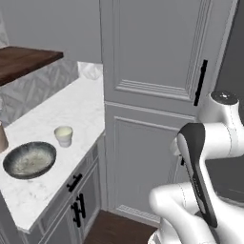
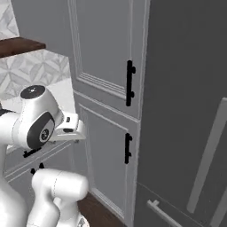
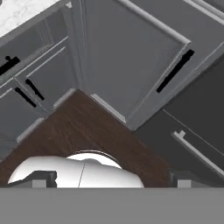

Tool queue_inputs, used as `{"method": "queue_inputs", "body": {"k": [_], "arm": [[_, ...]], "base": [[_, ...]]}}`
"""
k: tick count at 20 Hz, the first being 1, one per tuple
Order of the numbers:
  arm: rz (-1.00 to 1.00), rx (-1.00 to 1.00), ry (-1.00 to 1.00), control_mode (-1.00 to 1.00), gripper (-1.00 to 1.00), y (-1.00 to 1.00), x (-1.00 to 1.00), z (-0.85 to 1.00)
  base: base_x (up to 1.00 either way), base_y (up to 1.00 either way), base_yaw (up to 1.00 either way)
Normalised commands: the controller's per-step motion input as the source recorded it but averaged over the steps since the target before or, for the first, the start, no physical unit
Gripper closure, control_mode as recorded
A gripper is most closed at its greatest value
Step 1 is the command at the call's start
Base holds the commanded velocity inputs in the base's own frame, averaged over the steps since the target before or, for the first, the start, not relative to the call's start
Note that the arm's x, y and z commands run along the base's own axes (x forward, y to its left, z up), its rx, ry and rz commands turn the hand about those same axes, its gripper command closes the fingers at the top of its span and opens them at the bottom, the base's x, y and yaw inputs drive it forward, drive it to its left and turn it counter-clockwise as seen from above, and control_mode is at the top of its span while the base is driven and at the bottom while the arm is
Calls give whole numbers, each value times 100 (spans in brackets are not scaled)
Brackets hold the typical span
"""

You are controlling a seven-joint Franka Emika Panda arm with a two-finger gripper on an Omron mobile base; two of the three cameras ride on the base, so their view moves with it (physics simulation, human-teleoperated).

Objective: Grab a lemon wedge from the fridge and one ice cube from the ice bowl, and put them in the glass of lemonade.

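Pale grey panelled cabinets (image 1: 157, 47) with short black handles (image 1: 200, 83) filled the centre. A white marble bench (image 1: 71, 107) ran along the left, a dark wooden shelf (image 1: 24, 62) at upper left, dark wood floor (image 3: 83, 131) below.

Flat, even rendered light with no clear source and no glare. The marble bench (image 1: 43, 124) is the brightest surface; the fridge (image 2: 186, 97) at right stays dull and dark. Shadows are faint, softest under the wooden shelf (image 1: 24, 62). All pictures are slightly soft and coarse, without edge distortion.

Ice bowl (image 1: 29, 159) and glass of lemonade (image 1: 63, 136) side by side on counter (image 1: 71, 107) — fridge (image 2: 186, 106) right of cabinets (image 2: 106, 88).
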Motion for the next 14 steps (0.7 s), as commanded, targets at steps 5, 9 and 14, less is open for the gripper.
{"method": "queue_inputs", "body": {"k": [5, 9, 14], "arm": [[0, 0, 0, 100, -100, 0, 0, 0], [0, 0, 0, 100, -100, 0, 0, 0], [0, 0, 0, 100, -100, 0, 0, 0]], "base": [[-4, -29, -73], [-14, -39, -69], [-22, -58, -60]]}}
